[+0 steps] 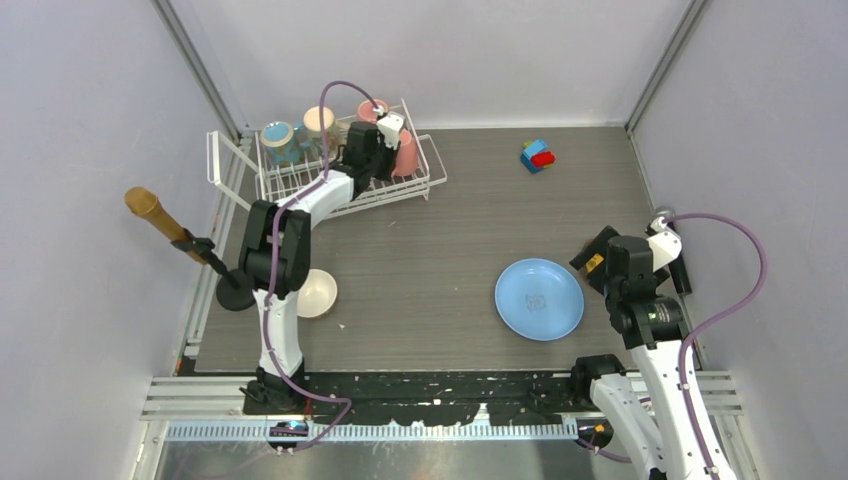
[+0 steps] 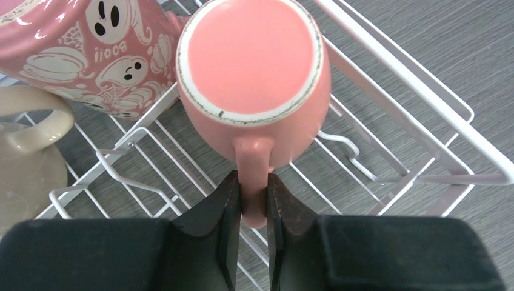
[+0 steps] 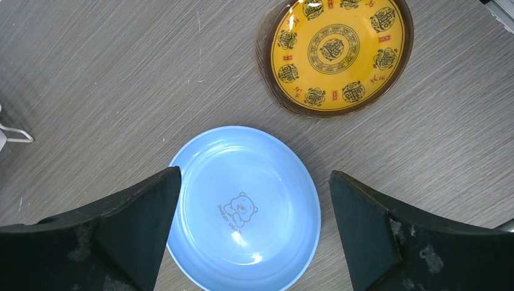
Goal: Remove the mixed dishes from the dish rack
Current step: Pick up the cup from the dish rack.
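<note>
The white wire dish rack [image 1: 300,182] stands at the back left. An upside-down pink mug [image 2: 254,60] rests in the dish rack [image 2: 424,139], and my left gripper [image 2: 253,194] is shut on its handle. My left gripper [image 1: 385,140] reaches over the pink mug [image 1: 405,152]. Beside it are a ghost-patterned pink mug [image 2: 97,42] and a cream mug [image 2: 24,151]. A teal mug [image 1: 278,140] is also racked. My right gripper [image 3: 254,174] hangs open above the light-blue plate [image 3: 248,206], with the yellow patterned plate [image 3: 336,54] lying beyond it. A small cream bowl [image 1: 318,293] sits on the table.
Colourful toy blocks [image 1: 538,155] lie at the back right. A microphone [image 1: 160,218] on a black stand [image 1: 235,295] leans at the left edge, close to the bowl. Walls close in the table on three sides.
</note>
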Robot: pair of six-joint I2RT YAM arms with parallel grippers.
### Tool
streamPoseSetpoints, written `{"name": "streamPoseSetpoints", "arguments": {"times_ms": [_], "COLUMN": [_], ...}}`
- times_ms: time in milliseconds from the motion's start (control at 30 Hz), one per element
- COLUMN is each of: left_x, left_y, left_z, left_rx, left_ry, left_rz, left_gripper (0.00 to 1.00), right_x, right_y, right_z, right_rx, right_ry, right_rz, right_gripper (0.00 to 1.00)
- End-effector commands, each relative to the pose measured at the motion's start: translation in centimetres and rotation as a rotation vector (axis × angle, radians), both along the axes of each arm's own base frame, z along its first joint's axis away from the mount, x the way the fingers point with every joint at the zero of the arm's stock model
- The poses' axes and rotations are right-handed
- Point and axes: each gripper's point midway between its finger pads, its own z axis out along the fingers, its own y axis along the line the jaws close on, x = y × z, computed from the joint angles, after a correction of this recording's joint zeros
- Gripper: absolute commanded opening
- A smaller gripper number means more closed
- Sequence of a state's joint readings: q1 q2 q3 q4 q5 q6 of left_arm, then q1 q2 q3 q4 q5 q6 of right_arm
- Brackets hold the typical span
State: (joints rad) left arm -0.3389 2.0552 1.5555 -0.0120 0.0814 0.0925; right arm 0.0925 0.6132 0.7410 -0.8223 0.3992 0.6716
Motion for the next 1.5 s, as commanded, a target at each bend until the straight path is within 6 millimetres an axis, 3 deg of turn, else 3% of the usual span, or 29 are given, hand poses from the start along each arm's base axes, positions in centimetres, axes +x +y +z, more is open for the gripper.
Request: {"name": "streamPoseSetpoints", "arguments": {"times_ms": [0, 167, 400, 900, 1067, 1200, 1467], "left_x": [0.6, 0.4, 0.2, -0.5, -0.8, -0.7, -0.9], "left_y": [-0.7, -1.2, -1.5, -0.5, -0.6, 0.5, 0.9], "left_z": [3.0, 3.4, 4.6, 11.8, 13.3, 15.2, 17.0], "left_rx": [-0.009, -0.014, -0.058, -0.153, -0.156, -0.166, -0.191], "left_ry": [-0.09, -0.098, -0.118, -0.335, -0.375, -0.446, -0.466], "left_rz": [-0.052, -0.084, -0.076, 0.019, 0.046, 0.127, 0.158], "left_gripper": [0.16, 0.0, 0.0, 0.0, 0.0, 0.0, 0.0], "right_x": [0.6, 0.6, 0.6, 1.2, 1.3, 1.3, 1.3], "right_y": [0.0, 0.0, 0.2, 0.9, 1.1, 1.2, 1.3], "right_z": [0.6, 0.5, 0.2, 0.4, 0.6, 0.7, 1.2], "right_rx": [0.001, 0.002, 0.007, 0.029, 0.032, 0.036, 0.039], "right_ry": [-0.035, -0.035, -0.03, -0.056, -0.061, -0.069, -0.091], "right_rz": [-0.005, -0.005, 0.001, 0.041, 0.05, 0.056, 0.064], "right_gripper": [1.0, 1.0, 1.0, 1.0, 1.0, 1.0, 1.0]}}
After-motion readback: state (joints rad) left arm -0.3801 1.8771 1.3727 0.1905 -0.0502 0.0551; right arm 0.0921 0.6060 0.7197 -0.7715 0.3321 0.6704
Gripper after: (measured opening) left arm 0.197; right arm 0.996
